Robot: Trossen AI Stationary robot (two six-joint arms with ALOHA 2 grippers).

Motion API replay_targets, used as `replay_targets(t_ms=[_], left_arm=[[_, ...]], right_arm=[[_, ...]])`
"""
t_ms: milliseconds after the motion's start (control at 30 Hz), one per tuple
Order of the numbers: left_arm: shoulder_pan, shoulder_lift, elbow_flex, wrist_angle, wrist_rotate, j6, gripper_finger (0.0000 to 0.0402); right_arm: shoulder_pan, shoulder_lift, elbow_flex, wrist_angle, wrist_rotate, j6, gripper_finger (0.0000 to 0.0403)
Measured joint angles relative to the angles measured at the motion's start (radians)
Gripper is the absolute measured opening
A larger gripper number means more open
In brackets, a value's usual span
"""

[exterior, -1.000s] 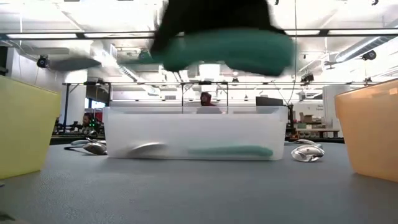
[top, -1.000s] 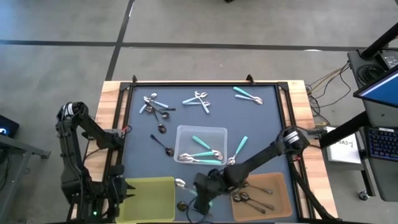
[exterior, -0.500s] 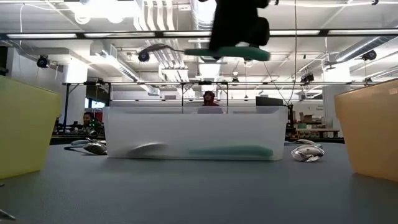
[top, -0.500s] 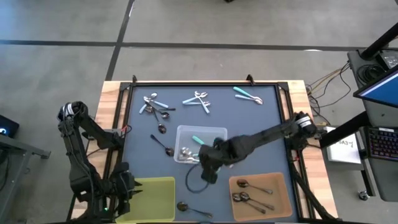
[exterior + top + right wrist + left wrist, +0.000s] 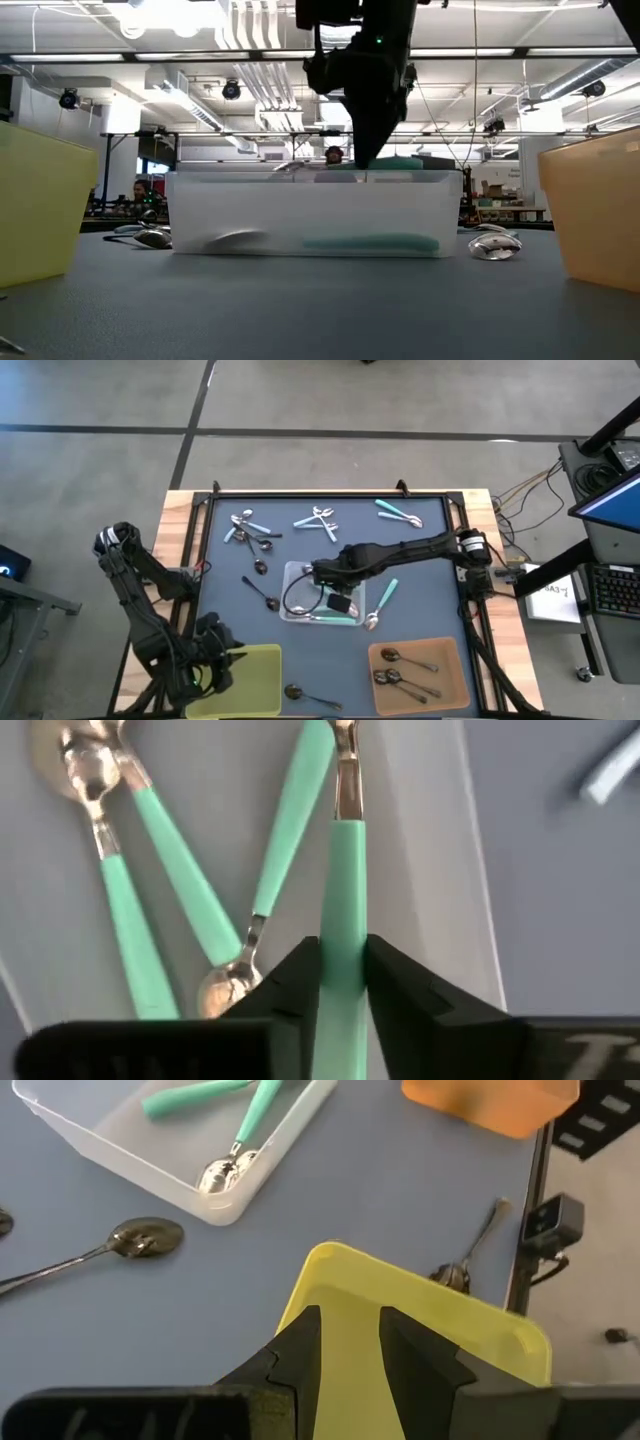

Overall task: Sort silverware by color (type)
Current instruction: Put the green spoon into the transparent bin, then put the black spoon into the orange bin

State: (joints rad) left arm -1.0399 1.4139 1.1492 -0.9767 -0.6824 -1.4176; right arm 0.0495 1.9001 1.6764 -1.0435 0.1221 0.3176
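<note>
The right pincer [image 5: 340,600] hangs over the clear bin [image 5: 296,572] near the centre of the table [image 5: 420,570], a teal-handled spoon [image 5: 343,920] pinched by its handle between the two dark fingers [image 5: 290,990]. The right wrist view shows the handle clamped midway along its length, the metal neck and bowl pointing away over the bin's rim. In that view three more teal spoons [image 5: 180,870] lie in the bin below.

The left pincer [image 5: 348,1342] waits over the yellow bin [image 5: 250,670] at about seven o'clock on the table, its fingers parted a little and holding nothing.

The rest of the silverware is scattered. A pale-handled cluster [image 5: 318,520] sits at twelve o'clock, another mixed bunch [image 5: 245,528] at eleven, and a teal pair [image 5: 398,513] at one. A dark spoon [image 5: 262,594] lies just beside the clear bin at nine o'clock. One teal spoon [image 5: 382,600] rests just outside the bin at three o'clock. Several metal spoons [image 5: 400,678] are already in the brown bin [image 5: 452,660] at five o'clock.

These spoons look light, thin and rigid, the polished bowls likely slick. The flat coloured handle appears the safest hold, near its middle so the spoon does not pivot. Lying flat on the table, each offers little height for the fingers.
</note>
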Motion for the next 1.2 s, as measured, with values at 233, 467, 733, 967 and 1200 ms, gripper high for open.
replay_targets(t_ms=[233,467,733,967,1200], left_arm=[[0.031,0.000,0.000,-0.021,0.001,-0.014,0.0087],[0.151,0.000,0.000,-0.074,0.050,0.054,0.0087],[0.307,0.000,0.000,-0.077,0.112,0.259,0.0087],[0.432,0.000,-0.008,-0.074,0.228,0.509,0.0087],[0.613,-0.001,-0.088,-0.049,0.323,0.872,0.0087]], right_arm=[[0.005,-0.008,0.000,-0.014,-0.028,-0.054,0.0174],[0.029,-0.029,0.000,-0.169,-0.096,-0.023,0.0193],[0.124,-0.055,0.000,-0.260,-0.094,-0.027,0.0180],[0.183,-0.111,-0.054,-0.263,-0.048,-0.025,0.0171],[0.184,-0.214,-0.145,-0.253,0.038,0.105,0.0171]])
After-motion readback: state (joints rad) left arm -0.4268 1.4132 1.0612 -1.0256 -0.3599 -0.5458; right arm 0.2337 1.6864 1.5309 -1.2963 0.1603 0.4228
